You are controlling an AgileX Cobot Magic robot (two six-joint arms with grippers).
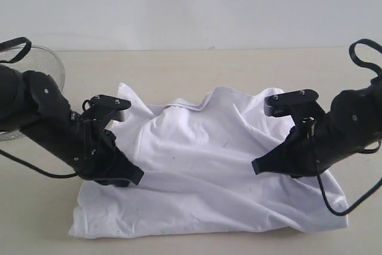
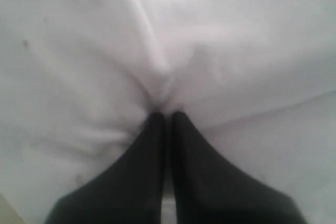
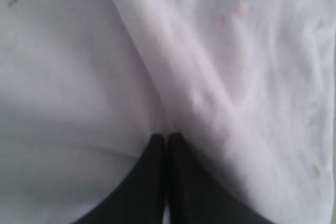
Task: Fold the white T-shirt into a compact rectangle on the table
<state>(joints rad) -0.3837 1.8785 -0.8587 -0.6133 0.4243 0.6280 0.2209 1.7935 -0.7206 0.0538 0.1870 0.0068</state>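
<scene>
White T-shirt point(image 1: 203, 171) rumpled on table point(image 1: 179, 64); left end effector point(image 1: 136, 176), right end effector point(image 1: 258, 165) touching it.

A pale beige worktop point(image 1: 197, 67) with a few dark specks spans the exterior view. A white shirt point(image 1: 203, 171) lies rumpled on its near middle, far edge bunched up. A wire-mesh basket point(image 1: 51, 67) sits at the left edge, partly hidden.

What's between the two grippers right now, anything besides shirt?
Only wrinkled white T-shirt spans the stretch from left gripper to right gripper, both shut on its cloth; nothing else lies there. The exterior view shows it.
</scene>
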